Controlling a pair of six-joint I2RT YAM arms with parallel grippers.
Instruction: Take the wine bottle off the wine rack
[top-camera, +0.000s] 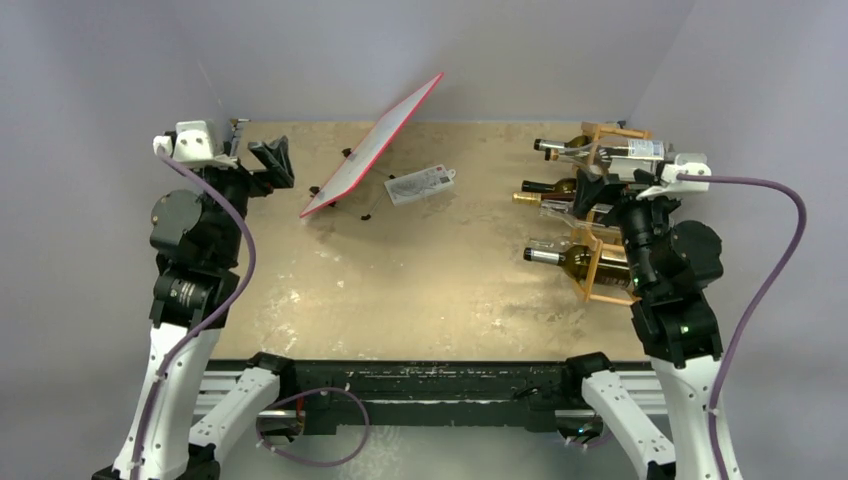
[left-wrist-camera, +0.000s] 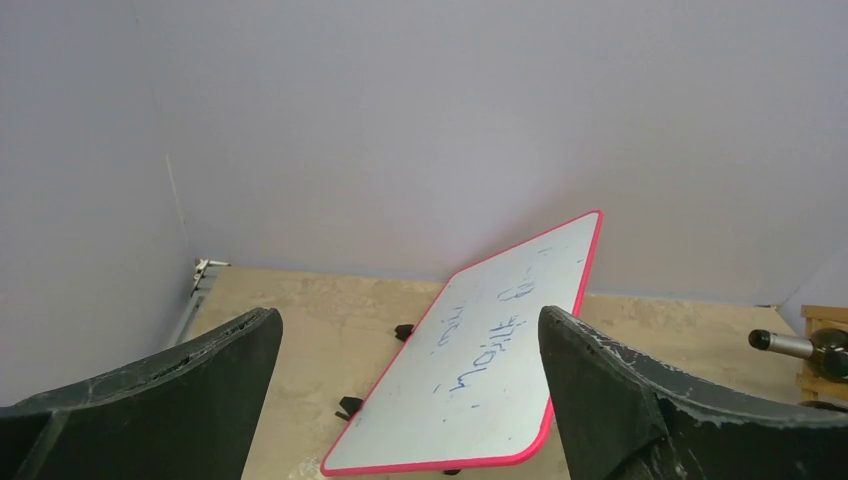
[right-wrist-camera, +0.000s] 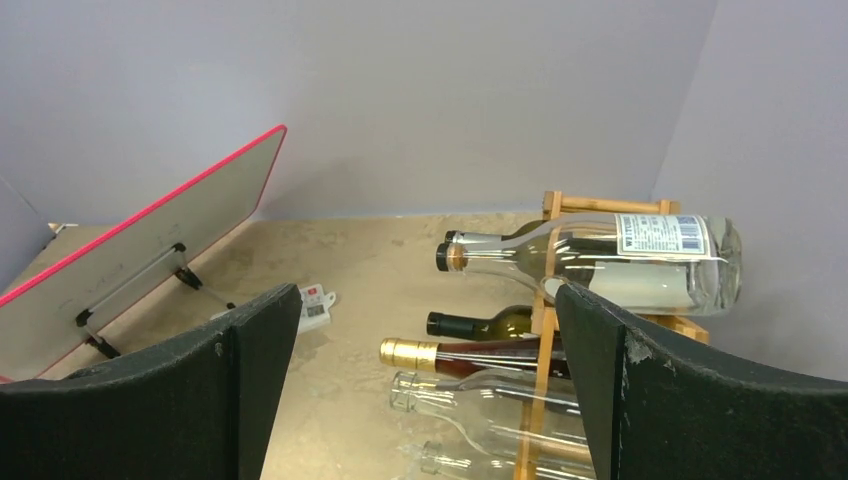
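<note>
The wine rack (top-camera: 597, 262), a light wooden lattice, stands at the right of the table and holds several bottles lying with necks pointing left; it also shows in the right wrist view (right-wrist-camera: 545, 330). A clear labelled bottle (right-wrist-camera: 640, 258) lies on top, a gold-capped dark bottle (right-wrist-camera: 470, 354) and clear ones below. My right gripper (top-camera: 601, 180) hovers over the rack's far half, open and empty, its jaws wide apart in the right wrist view (right-wrist-camera: 425, 390). My left gripper (top-camera: 272, 160) is open and empty at the far left, also seen in its wrist view (left-wrist-camera: 410, 390).
A red-edged whiteboard (top-camera: 375, 143) leans on a stand at the back middle; it also shows in the left wrist view (left-wrist-camera: 495, 365). A small white device (top-camera: 418, 185) lies beside it. Grey walls close the back and sides.
</note>
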